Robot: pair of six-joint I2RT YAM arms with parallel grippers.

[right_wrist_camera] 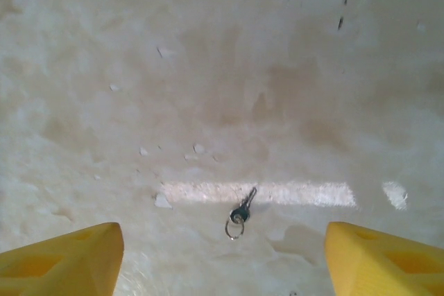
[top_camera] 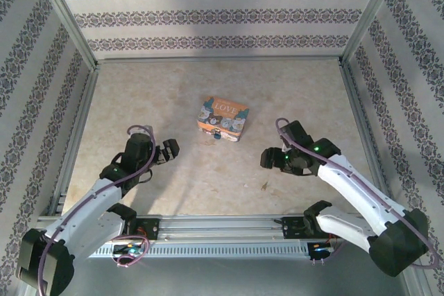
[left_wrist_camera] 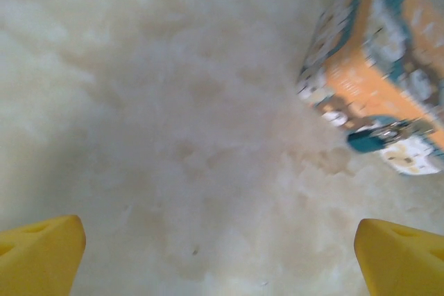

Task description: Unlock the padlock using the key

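Yellow fingertips [right_wrist_camera: 62, 258] of the right tool [right_wrist_camera: 223, 251] stand spread wide over a small grey metal key on a ring [right_wrist_camera: 239, 211], gripping nothing.

The left tool [top_camera: 168, 152] is likewise released, its jaws wide and empty above the pale marbled surface [top_camera: 139, 88]. The flat orange-brown rectangular box lettered "LOVE" [top_camera: 222, 116] lies mid-surface, beyond both tools and well apart from each. The tiny padlock with a teal-blue body hangs at the silvery clasp on the box's near side. Wallpapered walls [top_camera: 208, 15] and an aluminium frame [top_camera: 83, 136] enclose the surface.
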